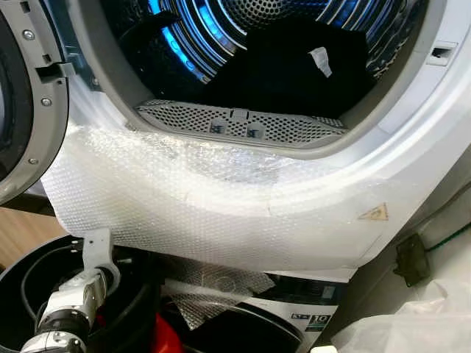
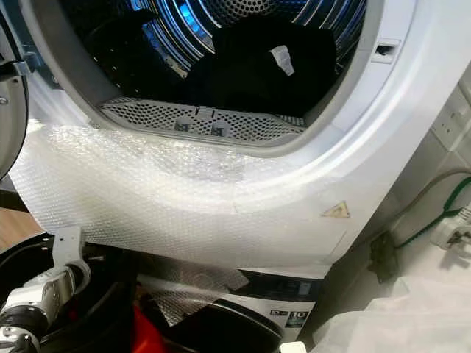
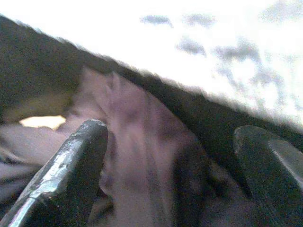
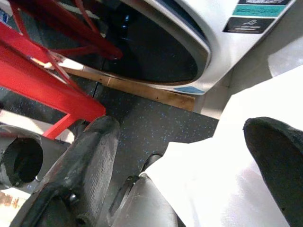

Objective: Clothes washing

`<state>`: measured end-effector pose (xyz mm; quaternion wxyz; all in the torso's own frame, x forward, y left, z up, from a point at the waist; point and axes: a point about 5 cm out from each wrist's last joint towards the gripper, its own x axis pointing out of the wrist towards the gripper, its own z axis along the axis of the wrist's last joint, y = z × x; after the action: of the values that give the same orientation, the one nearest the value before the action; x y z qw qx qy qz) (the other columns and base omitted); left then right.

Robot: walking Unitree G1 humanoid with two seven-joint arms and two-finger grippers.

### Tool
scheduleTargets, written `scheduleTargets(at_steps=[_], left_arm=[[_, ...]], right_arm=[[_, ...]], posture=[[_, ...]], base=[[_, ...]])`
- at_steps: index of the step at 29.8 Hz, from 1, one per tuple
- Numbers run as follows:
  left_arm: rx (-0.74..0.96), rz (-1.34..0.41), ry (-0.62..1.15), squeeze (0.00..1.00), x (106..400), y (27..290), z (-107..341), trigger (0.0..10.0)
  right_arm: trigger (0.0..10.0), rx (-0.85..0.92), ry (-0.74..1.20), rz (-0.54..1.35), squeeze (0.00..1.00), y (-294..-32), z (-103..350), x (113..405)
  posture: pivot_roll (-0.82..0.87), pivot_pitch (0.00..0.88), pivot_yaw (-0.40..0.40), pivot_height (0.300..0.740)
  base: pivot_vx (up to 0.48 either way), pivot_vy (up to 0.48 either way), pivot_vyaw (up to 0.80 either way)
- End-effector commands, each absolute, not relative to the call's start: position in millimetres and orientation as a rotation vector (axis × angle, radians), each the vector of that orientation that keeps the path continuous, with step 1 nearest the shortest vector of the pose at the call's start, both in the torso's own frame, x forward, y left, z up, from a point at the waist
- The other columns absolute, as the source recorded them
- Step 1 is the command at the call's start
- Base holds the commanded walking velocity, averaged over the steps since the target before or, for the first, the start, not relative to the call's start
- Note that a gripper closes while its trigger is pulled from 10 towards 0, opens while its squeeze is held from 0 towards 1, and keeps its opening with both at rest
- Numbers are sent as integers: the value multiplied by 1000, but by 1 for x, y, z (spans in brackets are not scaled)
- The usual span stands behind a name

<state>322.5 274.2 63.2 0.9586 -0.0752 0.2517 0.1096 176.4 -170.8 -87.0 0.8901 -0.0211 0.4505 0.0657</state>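
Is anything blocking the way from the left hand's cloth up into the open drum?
The bubble wrap hanging just above the hand does. The left hand is open over purplish cloth in the black basket; above, the drum opening stands unobstructed, holding dark clothes behind its bubble-wrapped front.

Left arm (image 1: 70,301) low, below the dryer (image 1: 412,147) front, silver forearm angled upward, wrist toward the drum opening's lower edge. Left end effector (image 3: 170,175): 2 black fingers (image 3: 71,175) spread apart, gap wide. Right end effector (image 4: 189,170): hangs well below the dryer, pointed down at the floor, 2 fingers (image 4: 90,161) parted, nothing between them.
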Motion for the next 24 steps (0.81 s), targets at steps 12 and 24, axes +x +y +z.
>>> scheduleTargets(at_steps=[12,24], left_arm=[[-102,326,545,0,303,313,68,10000],[11,237,578,0,299,309,58,10000]], right_arm=[[10000,-22,915,98,0,-175,-84,182],[10000,-32,919,111,0,-175,-84,181]], posture=[[54,0,-24,740],[61,0,-42,740]], base=[[0,0,0],[0,0,0]])
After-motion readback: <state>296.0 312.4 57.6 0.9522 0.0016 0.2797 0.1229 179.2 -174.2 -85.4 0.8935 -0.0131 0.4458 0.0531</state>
